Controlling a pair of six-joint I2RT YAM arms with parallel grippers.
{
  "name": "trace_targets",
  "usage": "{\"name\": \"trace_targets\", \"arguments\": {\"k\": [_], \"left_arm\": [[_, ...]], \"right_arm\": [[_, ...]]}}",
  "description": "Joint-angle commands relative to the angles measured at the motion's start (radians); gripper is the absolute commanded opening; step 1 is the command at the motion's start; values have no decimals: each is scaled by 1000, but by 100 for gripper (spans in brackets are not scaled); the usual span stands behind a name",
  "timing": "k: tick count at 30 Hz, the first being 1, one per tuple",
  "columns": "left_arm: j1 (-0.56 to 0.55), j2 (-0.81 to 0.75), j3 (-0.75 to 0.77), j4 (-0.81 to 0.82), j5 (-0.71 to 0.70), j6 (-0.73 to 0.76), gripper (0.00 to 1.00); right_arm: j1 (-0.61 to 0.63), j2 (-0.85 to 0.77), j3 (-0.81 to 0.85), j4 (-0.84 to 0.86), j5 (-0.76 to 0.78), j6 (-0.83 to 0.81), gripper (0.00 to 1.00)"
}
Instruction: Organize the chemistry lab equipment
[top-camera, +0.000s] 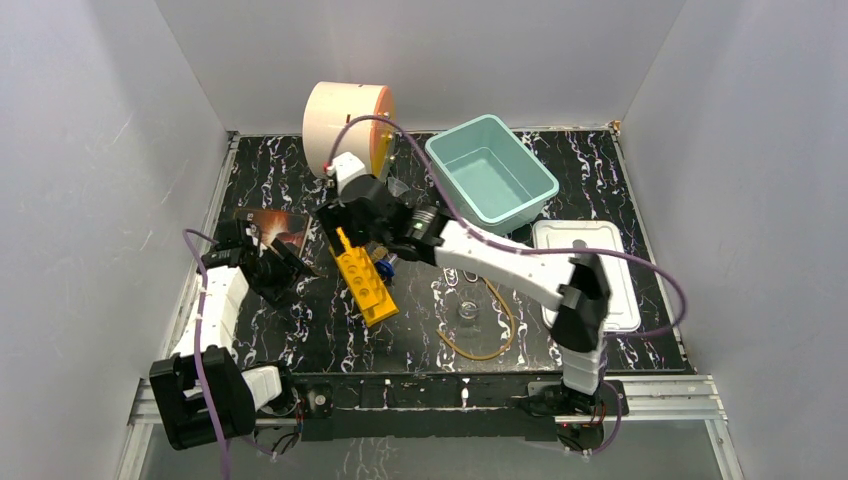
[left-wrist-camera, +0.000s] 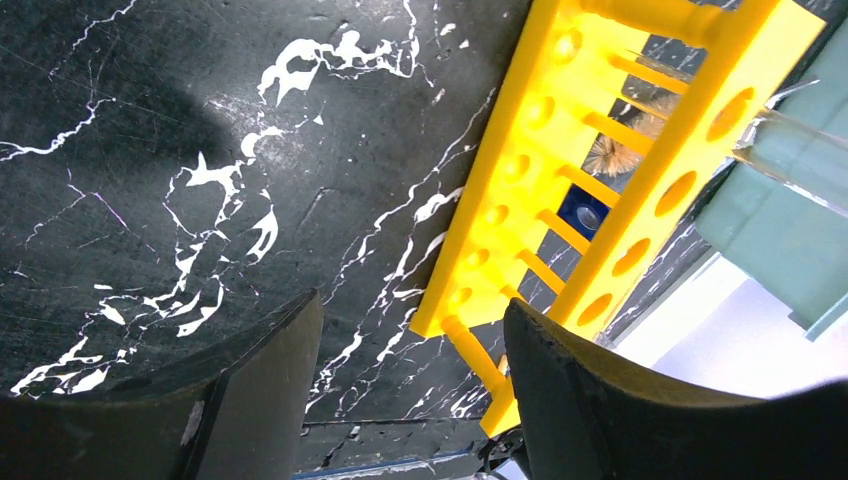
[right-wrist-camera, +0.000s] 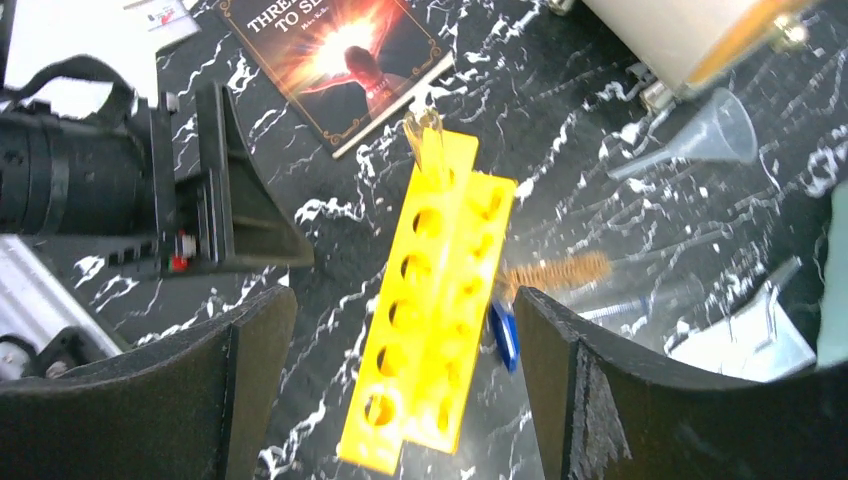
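- In the top view, the right gripper (top-camera: 347, 222) covers the 11 o'clock end of the yellow tube rack (top-camera: 368, 285). A glass tube (right-wrist-camera: 428, 135) there is blurred.
- The rack lies on the table below the right jaws, which are spread wide, with neither finger visibly touching it.
- The blue-tipped tool (right-wrist-camera: 505, 335) pokes out at the rack's 3 o'clock side.
- The left gripper (left-wrist-camera: 410, 315) has its jaws apart around nothing and sits at the rack's 9 o'clock.
- The right arm stretches from 5 o'clock toward 11 o'clock, and the left arm is folded.

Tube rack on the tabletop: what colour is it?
The tube rack is bright yellow all over, best seen in the right wrist view.
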Motion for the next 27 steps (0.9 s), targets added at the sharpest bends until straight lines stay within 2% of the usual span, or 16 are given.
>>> {"name": "trace_targets", "arguments": {"k": [1,5,10,18,20,27], "left_arm": [[8,-60,20,-62,44,-1,65],[7,-80,-6,-66,58,0,62],[8,-84,-25,-73,85,12,56],[7,-88,-31,-100,83,32,53],[7,-84,-13,-116,80,37,53],[8,-39,161,-191,-2,73,50]], "right_arm": [[-5,-228,-212,68,-19,72,87],[-5,-353,-425,47,-30,122,80],[-5,-412,-601,25,-58,160,69],[-5,-277,-622,-28,-17,214,58],[-6,-235,-621,-26,9,228,51],[-5,-150,-654,40,5,232,47]]}}
